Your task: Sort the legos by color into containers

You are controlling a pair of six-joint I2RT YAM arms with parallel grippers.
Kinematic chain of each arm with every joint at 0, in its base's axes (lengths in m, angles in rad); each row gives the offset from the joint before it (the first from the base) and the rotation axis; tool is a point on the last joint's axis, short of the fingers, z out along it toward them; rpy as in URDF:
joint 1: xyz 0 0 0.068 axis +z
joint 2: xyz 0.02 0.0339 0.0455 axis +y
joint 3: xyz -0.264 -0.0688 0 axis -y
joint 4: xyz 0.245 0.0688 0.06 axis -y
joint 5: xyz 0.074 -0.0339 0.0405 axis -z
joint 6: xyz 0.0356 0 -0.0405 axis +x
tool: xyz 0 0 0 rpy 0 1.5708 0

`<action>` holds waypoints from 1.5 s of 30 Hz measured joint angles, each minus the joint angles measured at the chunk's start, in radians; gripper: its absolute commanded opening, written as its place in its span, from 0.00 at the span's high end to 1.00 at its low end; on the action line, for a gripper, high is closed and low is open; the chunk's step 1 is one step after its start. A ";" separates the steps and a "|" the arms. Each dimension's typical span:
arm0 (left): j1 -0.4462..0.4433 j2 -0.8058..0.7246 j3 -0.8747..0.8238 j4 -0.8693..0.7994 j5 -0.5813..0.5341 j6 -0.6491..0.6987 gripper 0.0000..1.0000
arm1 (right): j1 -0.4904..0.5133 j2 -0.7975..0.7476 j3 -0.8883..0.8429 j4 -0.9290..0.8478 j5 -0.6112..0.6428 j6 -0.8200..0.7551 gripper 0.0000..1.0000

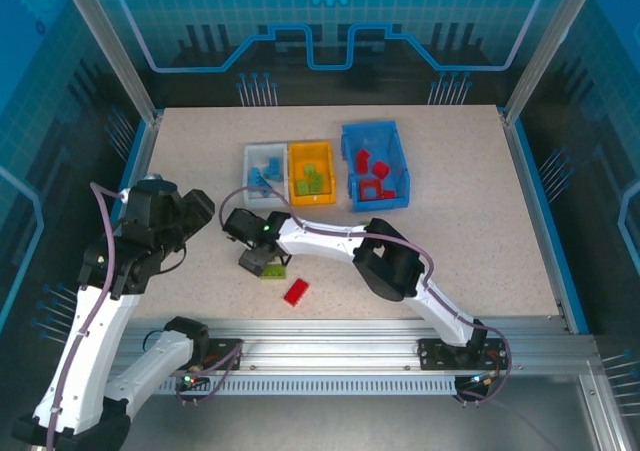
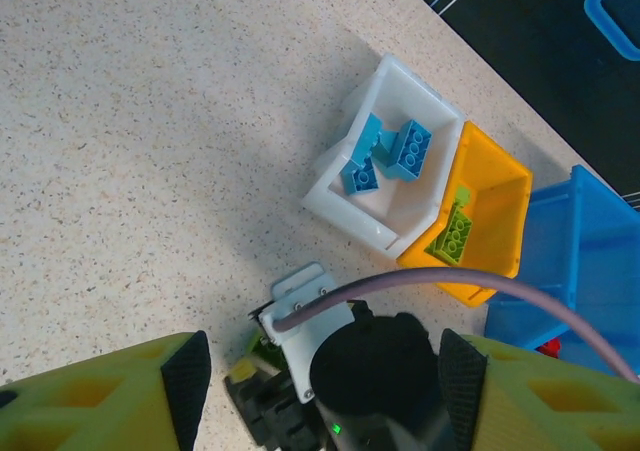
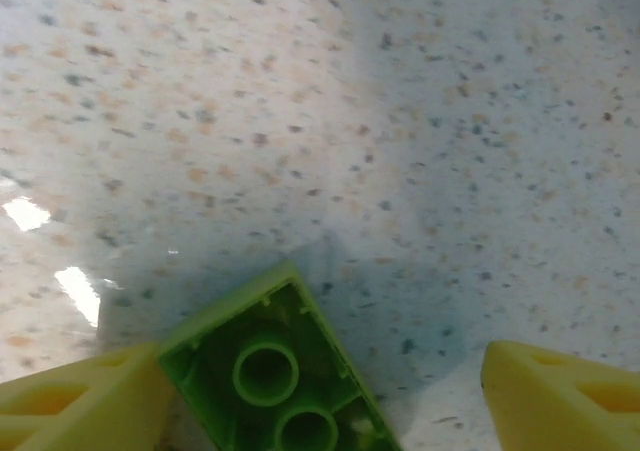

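My right gripper (image 1: 262, 263) reaches left across the table and stands open, low over a green lego (image 1: 272, 271). In the right wrist view that lego (image 3: 280, 371) lies hollow side up between the fingers of the right gripper (image 3: 320, 396), against the left finger (image 3: 80, 401) and well apart from the right one. A red lego (image 1: 296, 291) lies just in front. The white bin (image 1: 250, 157) holds light blue legos (image 2: 390, 151), the yellow-orange bin (image 1: 296, 151) holds green ones (image 2: 455, 233), and the blue bin (image 1: 348, 167) holds red ones (image 1: 372, 166). My left gripper (image 1: 195, 211) hangs open and empty, raised at the left.
The three bins stand side by side at the back middle of the table. In the left wrist view the right arm's black wrist and its light purple cable (image 2: 480, 279) pass below the left gripper (image 2: 325, 391). Blue rails edge the table's sides.
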 measured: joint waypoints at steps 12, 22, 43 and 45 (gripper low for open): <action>0.000 0.015 -0.094 0.125 0.268 0.002 0.38 | -0.057 -0.037 -0.062 0.024 -0.051 0.040 0.68; -0.100 -0.013 -0.214 0.317 0.469 0.001 0.39 | -0.137 -0.318 -0.179 0.061 0.035 0.166 0.69; -0.445 0.111 -0.382 0.422 0.311 0.025 0.41 | -0.442 0.090 0.314 -0.090 -0.201 0.423 0.38; -0.461 0.111 -0.394 0.421 0.300 0.029 0.41 | -0.442 0.085 0.312 -0.089 -0.203 0.428 0.36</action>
